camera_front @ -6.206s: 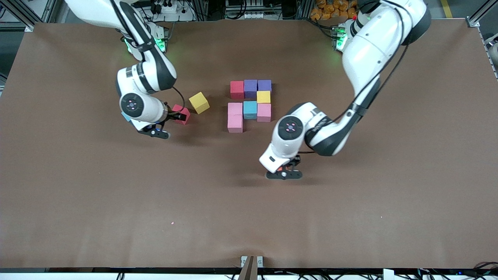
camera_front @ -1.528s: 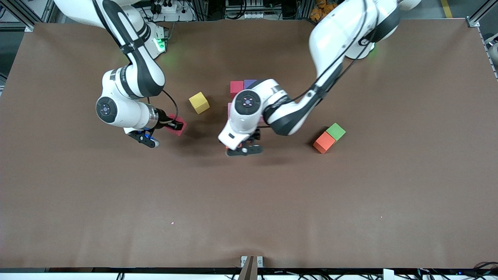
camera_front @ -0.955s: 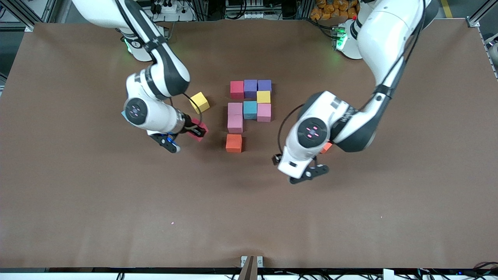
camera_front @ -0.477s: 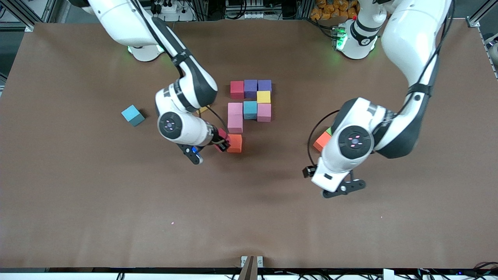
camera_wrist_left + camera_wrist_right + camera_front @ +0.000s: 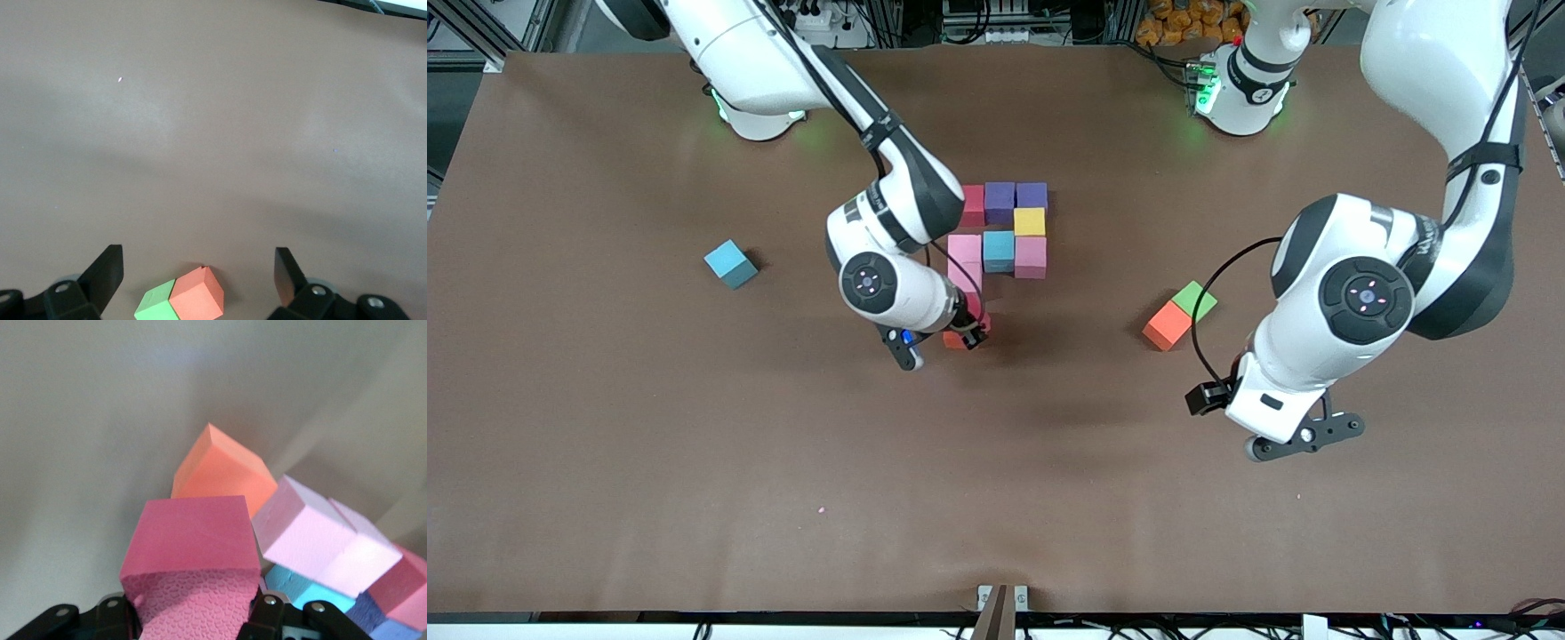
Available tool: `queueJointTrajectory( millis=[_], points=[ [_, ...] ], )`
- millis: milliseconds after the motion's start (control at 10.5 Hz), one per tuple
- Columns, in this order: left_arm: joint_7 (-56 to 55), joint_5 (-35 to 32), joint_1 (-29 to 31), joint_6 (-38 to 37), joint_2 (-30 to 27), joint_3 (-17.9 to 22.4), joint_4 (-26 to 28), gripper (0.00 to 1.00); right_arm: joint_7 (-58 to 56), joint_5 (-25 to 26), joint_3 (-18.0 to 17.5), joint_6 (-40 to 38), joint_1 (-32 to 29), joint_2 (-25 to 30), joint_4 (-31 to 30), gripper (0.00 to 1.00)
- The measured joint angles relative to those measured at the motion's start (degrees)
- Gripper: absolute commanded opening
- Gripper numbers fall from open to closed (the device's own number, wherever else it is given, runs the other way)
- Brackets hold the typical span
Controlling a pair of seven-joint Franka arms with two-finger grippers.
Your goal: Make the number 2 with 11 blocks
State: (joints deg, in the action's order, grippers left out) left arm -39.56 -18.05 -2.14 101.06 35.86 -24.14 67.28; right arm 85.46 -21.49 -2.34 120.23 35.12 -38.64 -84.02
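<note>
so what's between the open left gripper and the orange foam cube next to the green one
Nothing: bare brown table lies between the left gripper and the orange foam cube touching the green cube, in the left wrist view.

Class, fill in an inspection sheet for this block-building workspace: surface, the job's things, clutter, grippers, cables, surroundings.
Surface: brown table, bare where shown.
Job's things: partial number 2 of coloured cubes; orange cube at its near end; spare orange cube touching a green cube; blue cube alone toward the right arm's end.
Clutter: nothing seen.
Grippers: right gripper shut on a red cube over the orange cube; left gripper open, empty, above the table.
Cables: black cables on both wrists.
Surroundings: frame rails, wiring past the table edge.
</note>
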Motion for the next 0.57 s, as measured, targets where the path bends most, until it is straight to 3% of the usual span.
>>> queueJointTrajectory(
  millis=[573],
  points=[
    [3.06, 0.85, 4.09, -1.51, -1.64, -0.15, 2.95, 1.0, 10.28, -0.11, -0.03, 10.24, 4.42, -3.23, 0.43, 0.12]
  ],
)
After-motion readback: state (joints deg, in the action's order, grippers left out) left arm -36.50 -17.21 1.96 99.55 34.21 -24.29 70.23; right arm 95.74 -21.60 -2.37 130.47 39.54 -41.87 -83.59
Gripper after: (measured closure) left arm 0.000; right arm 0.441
